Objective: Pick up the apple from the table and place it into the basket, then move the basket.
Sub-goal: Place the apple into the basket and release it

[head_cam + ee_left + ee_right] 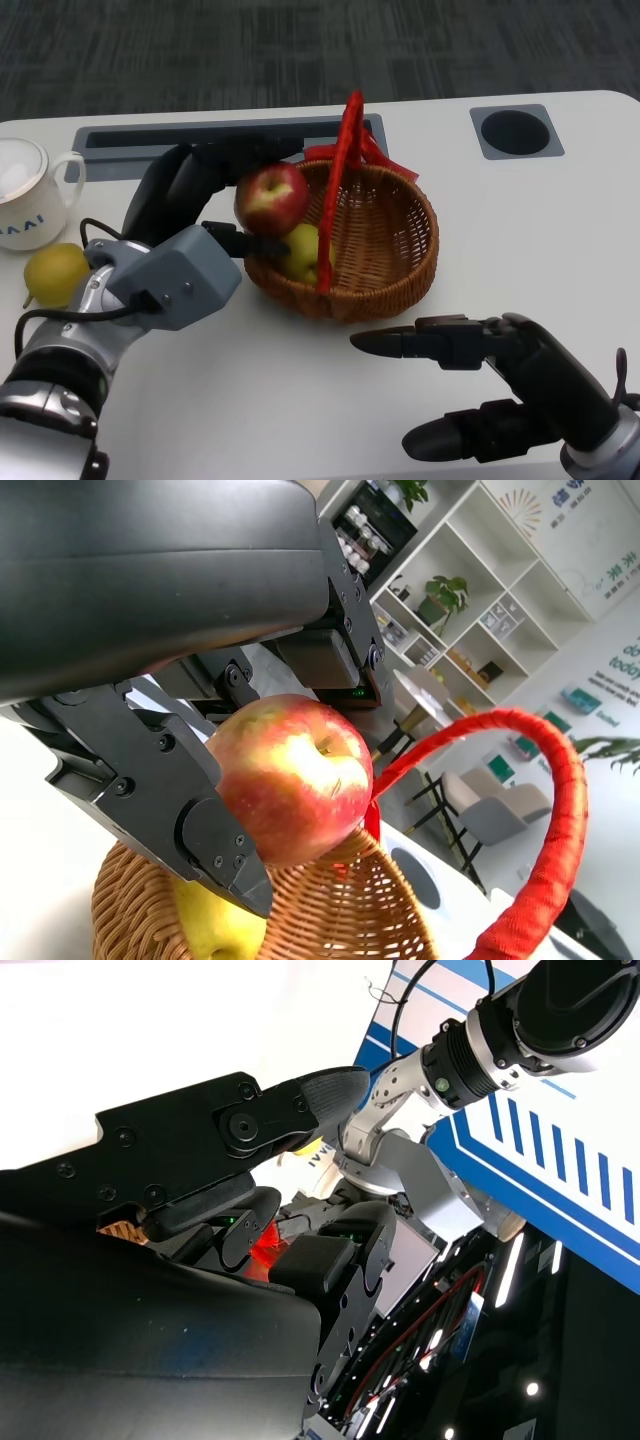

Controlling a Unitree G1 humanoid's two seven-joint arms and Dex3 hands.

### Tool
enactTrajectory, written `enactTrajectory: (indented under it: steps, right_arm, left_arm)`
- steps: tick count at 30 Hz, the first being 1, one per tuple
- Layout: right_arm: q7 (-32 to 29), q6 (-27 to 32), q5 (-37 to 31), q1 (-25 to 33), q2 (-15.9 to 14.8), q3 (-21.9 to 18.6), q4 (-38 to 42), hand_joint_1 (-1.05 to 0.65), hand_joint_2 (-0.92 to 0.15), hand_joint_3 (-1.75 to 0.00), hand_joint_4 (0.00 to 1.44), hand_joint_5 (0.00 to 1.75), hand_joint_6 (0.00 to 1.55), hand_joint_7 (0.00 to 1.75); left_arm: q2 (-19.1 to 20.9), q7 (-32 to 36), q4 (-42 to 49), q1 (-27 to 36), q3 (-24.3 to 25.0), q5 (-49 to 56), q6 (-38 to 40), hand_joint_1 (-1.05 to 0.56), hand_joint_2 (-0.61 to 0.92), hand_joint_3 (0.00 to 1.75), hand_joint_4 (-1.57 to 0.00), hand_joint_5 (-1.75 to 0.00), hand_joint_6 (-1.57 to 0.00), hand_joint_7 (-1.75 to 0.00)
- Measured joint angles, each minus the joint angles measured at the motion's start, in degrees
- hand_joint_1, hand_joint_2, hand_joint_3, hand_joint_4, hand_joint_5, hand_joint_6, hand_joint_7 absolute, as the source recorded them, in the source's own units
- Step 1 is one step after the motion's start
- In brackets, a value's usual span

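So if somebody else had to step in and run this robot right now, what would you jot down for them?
Left hand: holds the apple over the left rim of the basket; not released yet.
Right hand: open, holds nothing, well above the table in front of the basket.
Basket: upright on the table, red handle up, a yellow-green fruit already inside.
Done: apple picked up and brought to the basket.
Left: lower and let go of the apple, then move the basket.
Also there: a mug and a yellow fruit at far left.
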Motion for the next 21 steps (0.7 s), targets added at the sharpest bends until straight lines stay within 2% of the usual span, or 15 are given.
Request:
enactTrajectory:
  steps: [4, 7, 11, 14, 21]
  right_arm:
    - [0.0, 0.1, 0.0, 0.0, 0.0, 0.0, -0.2, -0.43, -0.88, 0.00, 0.82, 0.00, 0.76, 0.00]
    - [0.0, 0.1, 0.0, 0.1, 0.0, 0.0, -0.2, -0.43, -0.88, 0.00, 0.82, 0.00, 0.75, 0.00]
    - [0.0, 0.1, 0.0, 0.1, 0.0, 0.0, -0.2, -0.43, -0.89, 0.00, 0.82, 0.00, 0.75, 0.00]
    - [0.0, 0.1, 0.0, 0.1, 0.0, 0.0, -0.2, -0.43, -0.88, 0.00, 0.82, 0.00, 0.75, 0.00]
    - [0.0, 0.1, 0.0, 0.1, 0.0, 0.0, -0.2, -0.43, -0.88, 0.00, 0.83, 0.00, 0.76, 0.00]
  left_arm:
    - [0.0, -2.9, 0.5, 0.0, -1.0, 0.2, 1.3, -0.58, 0.72, 0.00, -0.63, 0.00, -0.57, 0.00]
    - [0.3, -4.9, 0.5, 0.0, -1.2, 0.2, 1.5, -0.64, 0.73, 0.00, -0.52, 0.00, -0.45, 0.00]
    - [0.7, -7.8, 0.5, 0.0, -1.2, -0.6, 1.2, -0.67, 0.72, 0.00, -0.43, 0.00, -0.37, 0.00]
    - [0.7, -9.7, 0.4, 0.0, -1.1, -0.9, 0.5, -0.69, 0.73, 0.00, -0.41, 0.00, -0.37, -0.01]
    - [1.1, -9.9, -0.7, 0.0, -2.0, -0.5, 0.3, -0.81, 0.76, 0.01, -0.31, 0.00, -0.35, 0.00]
